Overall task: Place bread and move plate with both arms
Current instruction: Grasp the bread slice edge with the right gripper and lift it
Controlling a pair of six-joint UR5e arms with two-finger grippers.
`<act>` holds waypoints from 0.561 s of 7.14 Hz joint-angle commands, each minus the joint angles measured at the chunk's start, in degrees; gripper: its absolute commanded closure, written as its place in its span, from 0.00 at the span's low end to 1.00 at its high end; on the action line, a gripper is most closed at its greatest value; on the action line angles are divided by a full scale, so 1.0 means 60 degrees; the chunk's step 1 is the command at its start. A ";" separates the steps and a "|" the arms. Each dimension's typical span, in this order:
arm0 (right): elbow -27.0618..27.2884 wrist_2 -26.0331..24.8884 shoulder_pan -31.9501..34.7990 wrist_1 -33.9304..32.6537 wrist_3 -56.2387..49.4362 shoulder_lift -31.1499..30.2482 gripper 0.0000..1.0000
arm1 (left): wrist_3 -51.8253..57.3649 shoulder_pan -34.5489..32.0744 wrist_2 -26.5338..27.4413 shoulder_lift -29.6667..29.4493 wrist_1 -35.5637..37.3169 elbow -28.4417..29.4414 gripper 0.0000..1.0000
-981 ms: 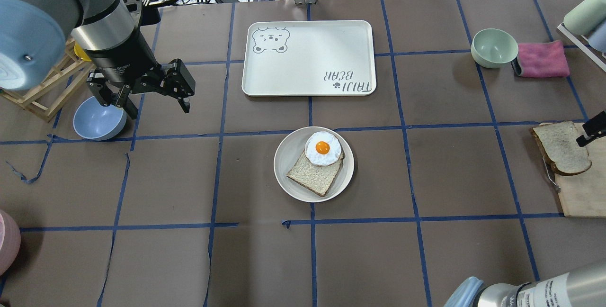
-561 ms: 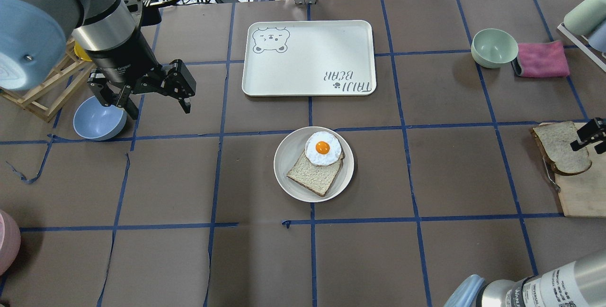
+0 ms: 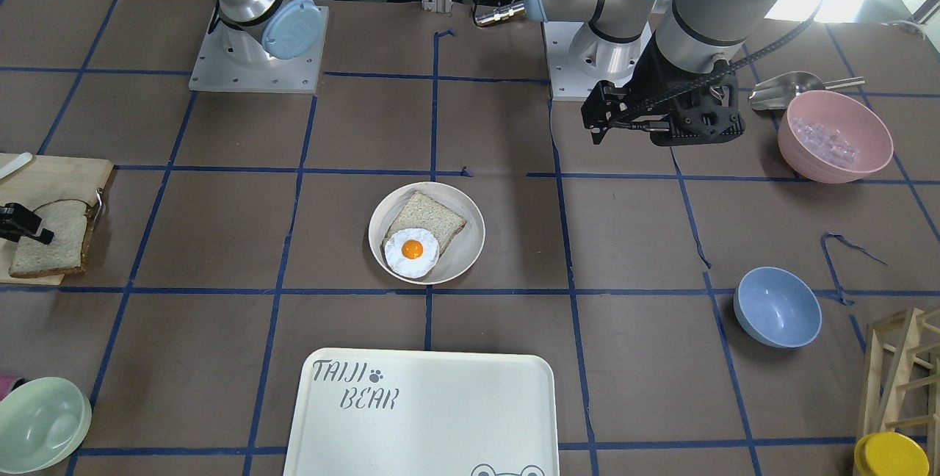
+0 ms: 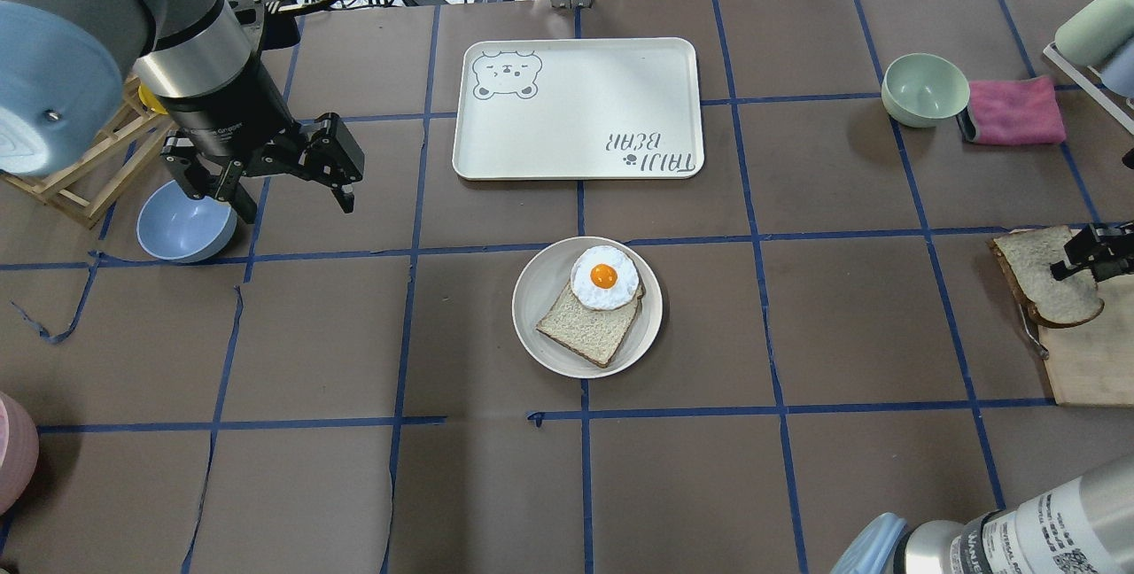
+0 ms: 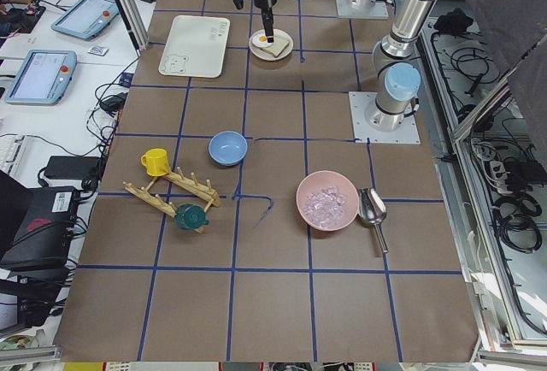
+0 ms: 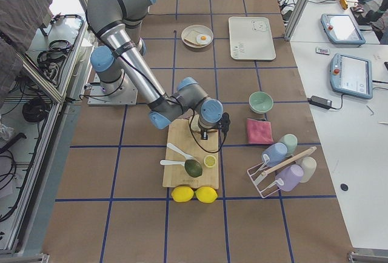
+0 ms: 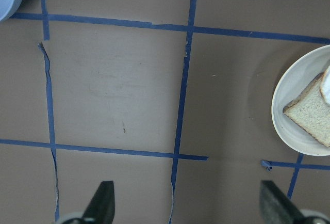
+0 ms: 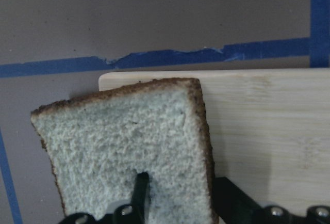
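Front-facing view, bread (image 3: pixel 51 241): a pale speckled slice with dark brown crust. It lies directly under the right pincer (image 3: pixel 29 230), on the cutting board (image 3: pixel 51 167).
Front-facing view, plate (image 3: pixel 466 252): round and cream-white, well apart from both pincers. It carries the other slice (image 3: pixel 433 215) and a fried egg (image 3: pixel 411 250).
Front-facing view, left pincer (image 3: pixel 628 134): its jaws stand wide and hold nothing. The pink bowl (image 3: pixel 833 160) is near it, on the side away from the plate.
Overhead view, right pincer (image 4: pixel 1067 266): only its black tip enters at the frame's edge, over the bread (image 4: pixel 1036 277). This view does not show how the jaws stand.
Overhead view, room: a stretch of brown table with blue tape lines lies between the left pincer (image 4: pixel 295 202) and the plate (image 4: pixel 540 326). The blue bowl (image 4: pixel 182 224) is just beside this pincer.
Left wrist view, plate (image 7: pixel 289 110): cut by the frame's edge, ahead of the left pincer (image 7: pixel 188 211) and to one side. The fingers (image 7: pixel 103 203) are far apart.
Right wrist view, bread (image 8: pixel 129 136): it fills the space before the right pincer (image 8: pixel 185 198). One corner hangs past the edge of the cutting board (image 8: pixel 258 121), over the table.
Right wrist view, jaws: narrow. One of the fingers (image 8: pixel 140 190) is over the crumb, the other is beside the crust. Whether they pinch the slice, I cannot tell.
Right side view, cutting board (image 6: pixel 182 145): two lemons (image 6: pixel 183 194) lie at its end away from the right pincer.
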 commanded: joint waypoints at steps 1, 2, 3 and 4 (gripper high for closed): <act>-0.0010 0.0059 -0.0001 -0.0041 -0.0044 -0.0057 0.81 | -0.0002 -0.0027 -0.0006 0.0077 -0.0012 -0.0056 0.00; -0.0011 0.0074 -0.0001 -0.0040 -0.0175 -0.0058 1.00 | -0.0002 -0.0027 -0.0021 0.0092 -0.0026 -0.0056 0.00; -0.0011 0.0060 -0.0001 -0.0011 -0.0191 -0.0072 1.00 | -0.0002 -0.0027 -0.0021 0.0092 -0.0026 -0.0071 0.00; -0.0040 0.0074 -0.0001 -0.0026 -0.0177 -0.0087 1.00 | -0.0002 -0.0027 0.0008 0.0092 -0.0041 -0.0071 0.00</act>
